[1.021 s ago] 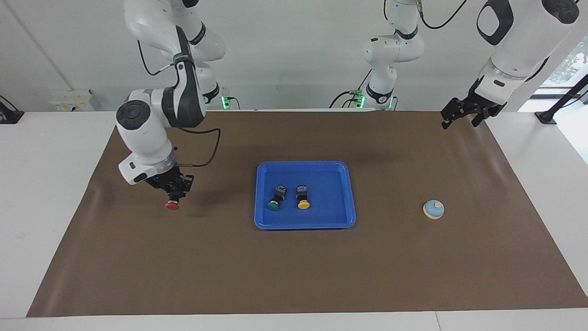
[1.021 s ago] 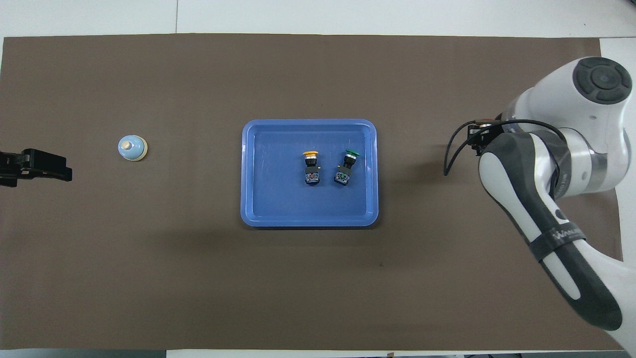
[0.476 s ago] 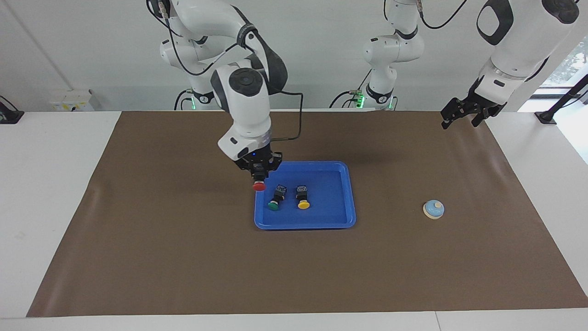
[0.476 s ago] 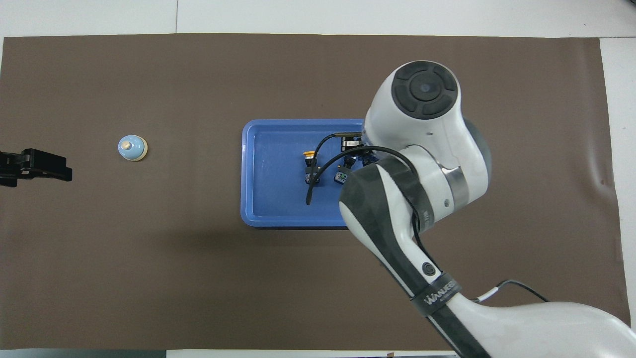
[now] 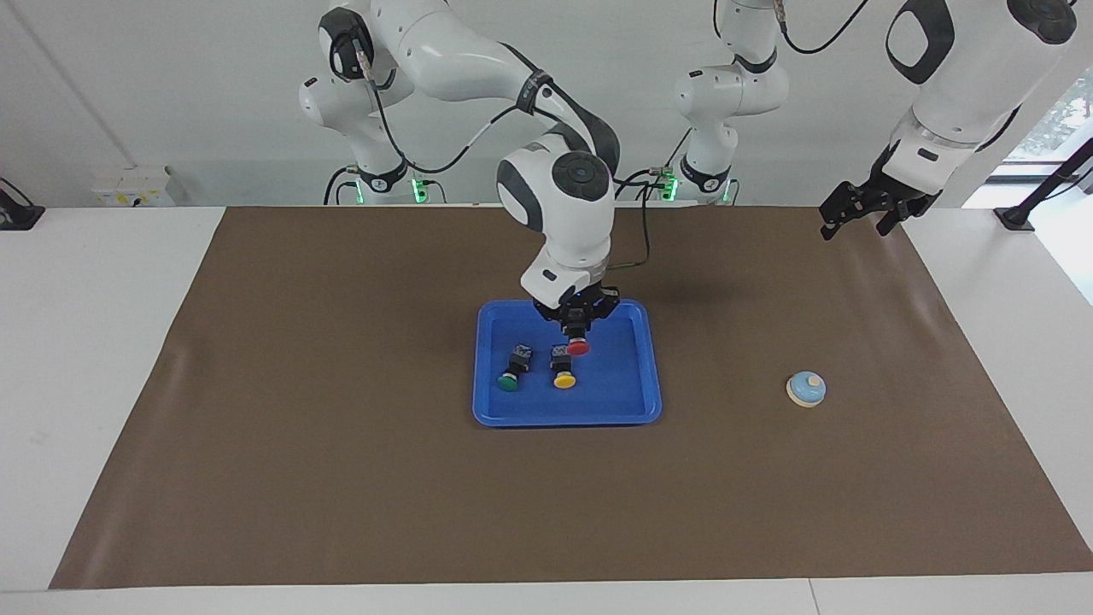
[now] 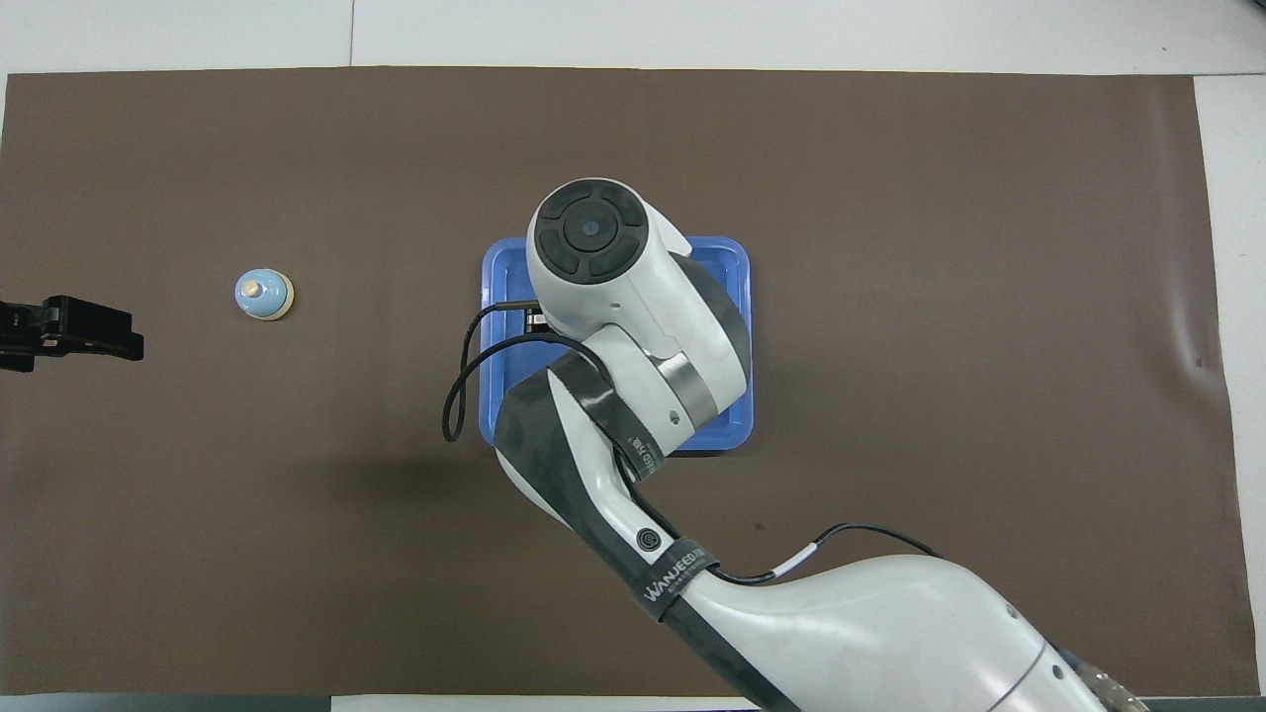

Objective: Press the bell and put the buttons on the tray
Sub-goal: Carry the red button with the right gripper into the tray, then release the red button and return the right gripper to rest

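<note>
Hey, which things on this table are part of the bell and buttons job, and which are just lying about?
Part of the job:
- bell
- tray
- green button and yellow button, lying in the tray
- red button, held over the tray by the right end effector

Lying about:
- brown mat
- left end effector, waiting
</note>
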`<state>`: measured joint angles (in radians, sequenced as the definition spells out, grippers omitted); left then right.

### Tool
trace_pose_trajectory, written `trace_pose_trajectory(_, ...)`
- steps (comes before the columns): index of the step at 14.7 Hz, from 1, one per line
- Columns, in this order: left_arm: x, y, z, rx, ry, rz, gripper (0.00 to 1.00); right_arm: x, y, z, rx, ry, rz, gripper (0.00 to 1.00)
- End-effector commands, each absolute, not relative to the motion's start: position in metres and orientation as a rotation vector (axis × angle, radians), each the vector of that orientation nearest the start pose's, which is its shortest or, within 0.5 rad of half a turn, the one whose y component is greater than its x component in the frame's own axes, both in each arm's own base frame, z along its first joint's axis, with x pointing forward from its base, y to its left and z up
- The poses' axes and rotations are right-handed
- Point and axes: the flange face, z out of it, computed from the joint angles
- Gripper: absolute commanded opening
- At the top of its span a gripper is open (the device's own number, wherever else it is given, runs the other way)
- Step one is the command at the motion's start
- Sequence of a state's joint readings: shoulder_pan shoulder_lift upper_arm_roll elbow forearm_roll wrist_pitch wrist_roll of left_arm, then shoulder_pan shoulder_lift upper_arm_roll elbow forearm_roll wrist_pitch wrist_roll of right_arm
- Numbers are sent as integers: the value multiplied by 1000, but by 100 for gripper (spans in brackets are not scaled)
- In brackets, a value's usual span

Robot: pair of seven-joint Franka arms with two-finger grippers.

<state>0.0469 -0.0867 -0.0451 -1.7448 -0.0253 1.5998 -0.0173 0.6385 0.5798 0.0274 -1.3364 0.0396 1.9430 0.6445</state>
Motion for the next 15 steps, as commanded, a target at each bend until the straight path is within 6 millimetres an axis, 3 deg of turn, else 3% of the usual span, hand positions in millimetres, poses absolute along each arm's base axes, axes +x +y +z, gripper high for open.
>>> trace_pose_trajectory(1,525,-2,597,-3164,-49,88,100,568,465,372,-3060,-12,-1,0)
trace_pose_trajectory(4,525,-2,597,-3164,-49,88,100,554,485,331,-3065,-62,-8,0)
trace_pose_trajectory(7,525,-2,597,-3164,-49,88,100,557,488,303,-3066,-69,-22,0)
trace_pose_trajectory(12,525,-2,597,-3164,-46,88,100,557,487,300,-3065,-48,2,0)
trace_pose_trajectory(13,525,-2,597,-3164,-49,88,100,557,487,301,-3064,-39,6,13)
trace_pose_trajectory(14,525,-2,597,-3164,-49,88,100,557,487,303,-3065,-30,9,99)
trace_pose_trajectory(15,525,-1,597,-3163,-49,88,100,561,482,309,-3066,-4,13,100)
